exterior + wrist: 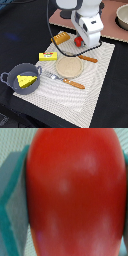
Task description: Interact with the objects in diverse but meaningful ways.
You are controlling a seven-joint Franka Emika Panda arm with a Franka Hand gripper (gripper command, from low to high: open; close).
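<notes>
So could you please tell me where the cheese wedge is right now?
In the exterior view, the cheese wedge lies inside the grey pot at the mat's left corner, left of the fork and below the yellow box.

**Colours and patterns on the table**

- Placemat (95, 85): pale cream, finely striped weave.
- Table (20, 25): black.
- Pot (15, 80): dark grey, 2 grey handles.
- Cheese wedge (27, 80): bright yellow, darker spots for holes.
- Box (47, 56): yellow with red marks.
- Bread loaf (61, 38): golden orange, lighter ridges.
- Round plate (69, 67): plain tan.
- 2 utensils, a fork (62, 80) and a knife (88, 58): orange handles, silver metal ends.
- Red fruit (75, 193): glossy red, soft pale highlights; teal surfaces beside it in the wrist view.
- Robot arm (87, 22): white, black cable.
- Bowl (123, 17): beige, on a pinkish-brown board (112, 30).
</notes>
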